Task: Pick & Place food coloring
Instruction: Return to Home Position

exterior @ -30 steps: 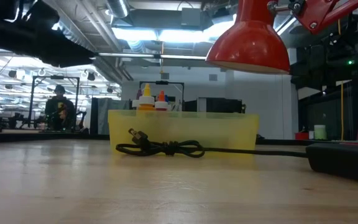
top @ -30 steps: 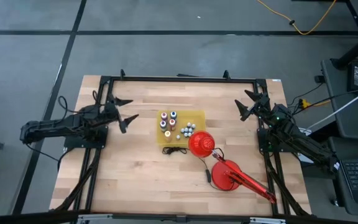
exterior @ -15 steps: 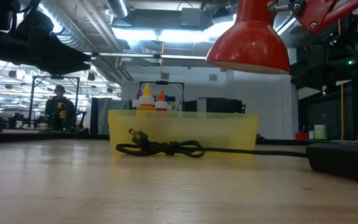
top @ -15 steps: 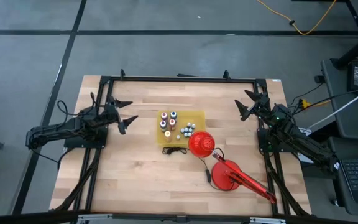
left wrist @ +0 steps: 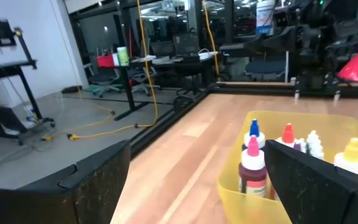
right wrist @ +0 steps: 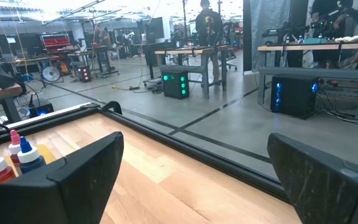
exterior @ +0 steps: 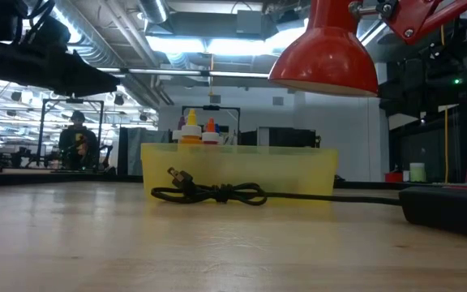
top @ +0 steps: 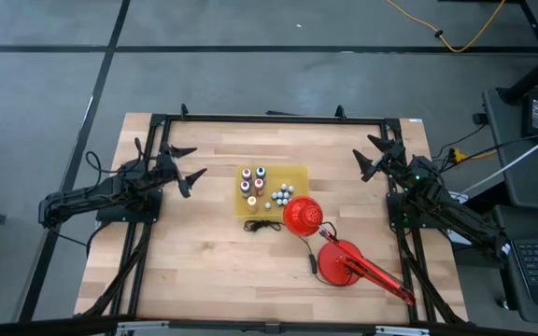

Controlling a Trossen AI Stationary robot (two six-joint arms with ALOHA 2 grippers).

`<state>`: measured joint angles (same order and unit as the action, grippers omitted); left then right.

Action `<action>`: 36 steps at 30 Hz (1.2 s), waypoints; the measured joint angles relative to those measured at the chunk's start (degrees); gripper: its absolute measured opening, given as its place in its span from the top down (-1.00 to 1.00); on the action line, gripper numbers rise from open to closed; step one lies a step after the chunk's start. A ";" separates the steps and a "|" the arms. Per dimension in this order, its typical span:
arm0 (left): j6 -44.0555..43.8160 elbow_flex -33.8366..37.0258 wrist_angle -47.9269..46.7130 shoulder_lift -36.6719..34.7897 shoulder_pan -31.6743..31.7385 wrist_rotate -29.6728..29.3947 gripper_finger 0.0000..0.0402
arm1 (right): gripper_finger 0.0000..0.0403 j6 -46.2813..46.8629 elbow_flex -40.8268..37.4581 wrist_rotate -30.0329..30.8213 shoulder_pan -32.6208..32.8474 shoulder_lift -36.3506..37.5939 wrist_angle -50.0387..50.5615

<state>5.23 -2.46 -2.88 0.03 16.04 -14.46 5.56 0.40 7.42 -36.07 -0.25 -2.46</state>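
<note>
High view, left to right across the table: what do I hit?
left claw → large food coloring bottles in the yellow container → red lamp shade → right claw

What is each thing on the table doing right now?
Yellow tub: right way up, partly filled.
Bottles: upright inside the tub.
Left gripper: jaws open, empty.
Right gripper: jaws open, empty.
Red lamp: standing, shade raised beside the tub.
Cord: knotted, lying before the tub.
</note>
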 joint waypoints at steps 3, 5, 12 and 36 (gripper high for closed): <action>1.37 0.19 0.71 -0.04 0.22 -0.02 -0.80 | -0.98 0.00 0.00 0.00 0.00 0.02 0.00; 1.36 0.20 0.74 0.08 0.23 -0.01 -0.80 | -0.98 0.00 -0.01 0.00 0.00 0.01 0.00; 1.49 0.20 0.77 0.17 0.21 -0.01 -0.80 | -0.98 0.00 0.00 0.00 0.00 0.02 0.00; 1.48 0.22 0.79 0.20 0.21 0.00 -0.80 | -0.98 0.00 0.00 0.00 0.00 0.01 0.00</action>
<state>6.71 -2.24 -2.09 0.23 16.25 -14.46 5.56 0.40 7.42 -36.07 -0.24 -2.46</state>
